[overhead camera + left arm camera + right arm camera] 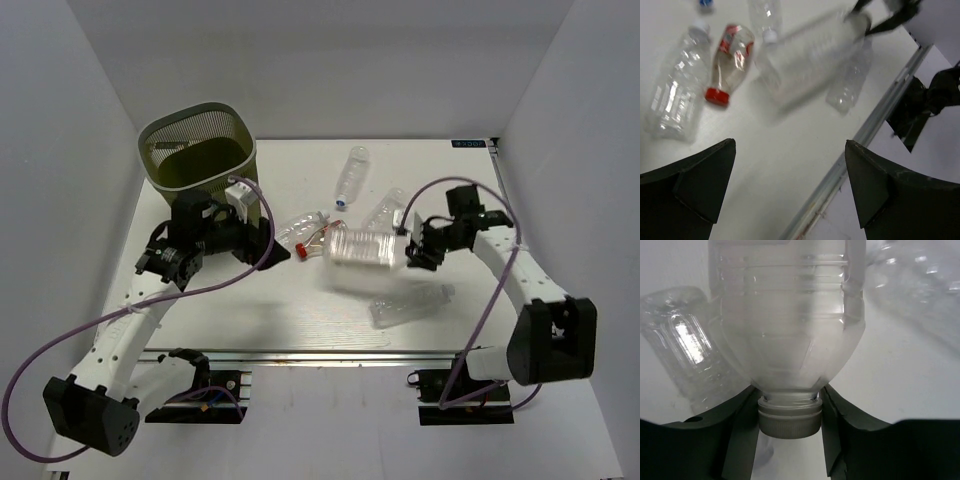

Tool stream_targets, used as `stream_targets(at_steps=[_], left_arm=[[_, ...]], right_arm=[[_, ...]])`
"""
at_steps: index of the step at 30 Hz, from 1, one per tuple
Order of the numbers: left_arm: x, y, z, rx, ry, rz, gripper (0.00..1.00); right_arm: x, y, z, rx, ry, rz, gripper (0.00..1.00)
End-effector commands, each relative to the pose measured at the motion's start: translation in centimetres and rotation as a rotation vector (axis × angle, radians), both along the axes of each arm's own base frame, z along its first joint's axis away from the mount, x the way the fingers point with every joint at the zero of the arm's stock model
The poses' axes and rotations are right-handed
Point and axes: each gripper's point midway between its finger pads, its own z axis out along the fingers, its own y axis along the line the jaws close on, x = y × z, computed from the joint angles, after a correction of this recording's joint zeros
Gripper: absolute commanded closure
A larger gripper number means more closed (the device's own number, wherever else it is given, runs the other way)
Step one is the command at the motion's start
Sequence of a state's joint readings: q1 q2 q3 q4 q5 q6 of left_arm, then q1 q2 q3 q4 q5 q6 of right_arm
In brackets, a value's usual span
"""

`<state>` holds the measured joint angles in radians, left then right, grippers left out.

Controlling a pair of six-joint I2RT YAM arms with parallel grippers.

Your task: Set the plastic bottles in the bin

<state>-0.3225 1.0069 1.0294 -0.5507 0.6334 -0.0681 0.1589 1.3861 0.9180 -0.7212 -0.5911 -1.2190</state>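
My right gripper (410,250) (789,412) is shut on the neck of the larger clear bottle (365,248) (790,325), just above its white cap (789,421). The bottle lies sideways, lifted above the table, and looks blurred in the left wrist view (810,55). My left gripper (274,252) (790,150) is open and empty, beside a red-capped bottle (305,238) (732,55). The olive-green mesh bin (195,150) stands at the back left, behind my left wrist. Other bottles lie on the table: a blue-capped one (350,172), one mid-table (385,208) and one near the front (410,302).
A clear white-capped bottle (675,95) lies left of the red-capped one. The table's metal front edge (860,135) runs well in front of my left gripper. White walls enclose the table on three sides. Purple cables loop from both arms.
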Motion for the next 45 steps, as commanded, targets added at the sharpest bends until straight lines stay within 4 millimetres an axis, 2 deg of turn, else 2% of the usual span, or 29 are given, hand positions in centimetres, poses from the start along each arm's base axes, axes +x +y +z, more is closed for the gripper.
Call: stream_targets(at_steps=[1, 3, 4, 6, 7, 8, 9, 10, 11, 12, 13, 14, 15, 16, 17, 18, 19, 21, 23, 26, 27, 28, 30, 32, 34, 35, 38, 41, 45], left_arm=[[-2.3, -1.1, -1.9, -0.058, 0.11, -0.056, 0.0], [-3.1, -1.4, -2.6, -0.088, 0.123, -0.064, 0.0], [-3.6, -1.8, -2.8, -0.109, 0.154, -0.077, 0.0], [-4.1, -2.2, -4.1, -0.123, 0.195, -0.088, 0.0], [-4.8, -2.6, -4.5, -0.132, 0.217, -0.113, 0.0], [-5.4, -2.9, -5.9, -0.122, 0.266, -0.119, 0.0], [-5.4, -2.9, -6.2, -0.121, 0.269, -0.119, 0.0], [-5.9, -3.1, -6.8, -0.114, 0.283, -0.133, 0.0], [-6.5, -3.2, -7.8, -0.103, 0.308, -0.143, 0.0], [-6.5, -3.0, -8.5, -0.091, 0.317, -0.126, 0.0], [-7.1, -3.0, -9.2, -0.09, 0.332, -0.133, 0.0], [-7.6, -3.1, -9.8, -0.083, 0.347, -0.141, 0.0], [-7.6, -3.1, -9.9, -0.093, 0.346, -0.137, 0.0], [-8.2, -3.2, -10.5, -0.096, 0.368, -0.138, 0.0], [-8.5, -3.4, -10.7, -0.098, 0.378, -0.144, 0.0], [-8.4, -3.3, -10.7, -0.103, 0.371, -0.134, 0.0], [-8.7, -3.4, -10.7, -0.107, 0.362, -0.135, 0.0], [-8.8, -3.5, -10.5, -0.108, 0.357, -0.13, 0.0], [-9.0, -3.7, -10.5, -0.105, 0.358, -0.142, 0.0], [-9.2, -3.7, -10.4, -0.104, 0.347, -0.145, 0.0], [-9.3, -3.8, -10.4, -0.102, 0.353, -0.142, 0.0], [-9.3, -3.8, -10.4, -0.102, 0.353, -0.142, 0.0], [-9.6, -4.1, -10.5, -0.098, 0.358, -0.147, 0.0], [-9.7, -4.0, -10.8, -0.094, 0.366, -0.145, 0.0], [-9.8, -4.1, -10.9, -0.092, 0.371, -0.141, 0.0], [-9.7, -4.3, -10.8, -0.092, 0.358, -0.143, 0.0], [-9.3, -4.9, -9.6, -0.125, 0.327, -0.151, 0.0], [-9.2, -5.7, -8.3, -0.145, 0.306, -0.171, 0.0], [-8.3, -7.5, -6.5, -0.158, 0.27, -0.21, 0.0]], right_arm=[[2.8, 2.0, 11.8, 0.157, -0.197, -0.051, 1.0], [4.7, 3.0, 15.6, 0.223, -0.269, -0.091, 1.0], [5.9, 3.6, 20.4, 0.297, -0.295, -0.173, 1.0], [8.2, 5.3, 23.8, 0.349, -0.347, -0.182, 1.0], [9.0, 5.9, 23.9, 0.363, -0.305, -0.222, 1.0], [8.9, 8.5, 25.9, 0.387, -0.347, -0.166, 1.0], [10.5, 9.4, 26.3, 0.379, -0.359, -0.182, 1.0], [11.2, 10.0, 26.7, 0.38, -0.372, -0.185, 1.0], [11.3, 11.4, 31.0, 0.428, -0.46, -0.161, 1.0], [11.8, 12.2, 31.7, 0.419, -0.486, -0.177, 1.0], [13.8, 13.8, 29.8, 0.395, -0.449, -0.175, 1.0], [13.2, 15.2, 35.7, 0.461, -0.565, -0.141, 1.0], [15.3, 16.0, 34.2, 0.413, -0.553, -0.184, 1.0], [15.6, 19.0, 33.3, 0.409, -0.54, -0.15, 1.0], [15.9, 19.1, 37.3, 0.441, -0.652, -0.163, 1.0], [17.3, 20.1, 37.0, 0.43, -0.695, -0.181, 1.0], [16.8, 22.3, 36.7, 0.418, -0.729, -0.152, 1.0], [17.1, 23.9, 37.1, 0.436, -0.807, -0.129, 1.0], [15.9, 26.7, 35.5, 0.411, -0.824, -0.062, 1.0], [15.0, 29.6, 34.4, 0.405, -0.842, -0.01, 1.0], [15.1, 29.9, 34.2, 0.404, -0.845, -0.019, 1.0], [14.7, 31.0, 34.5, 0.428, -0.862, -0.011, 1.0], [14.5, 32.1, 34.2, 0.426, -0.875, -0.011, 0.89], [13.9, 33.3, 33.5, 0.407, -0.89, 0.01, 0.56], [13.7, 34.1, 32.7, 0.381, -0.92, 0.024, 0.38], [13.9, 34.2, 32.5, 0.371, -0.928, 0.008, 0.23], [14.7, 34.5, 32.5, 0.35, -0.971, -0.047, 0.1], [15.0, 34.7, 33.2, 0.348, -1.005, -0.082, 0.1], [14.9, 32.9, 35.8, 0.383, -1.025, -0.171, 0.1]])
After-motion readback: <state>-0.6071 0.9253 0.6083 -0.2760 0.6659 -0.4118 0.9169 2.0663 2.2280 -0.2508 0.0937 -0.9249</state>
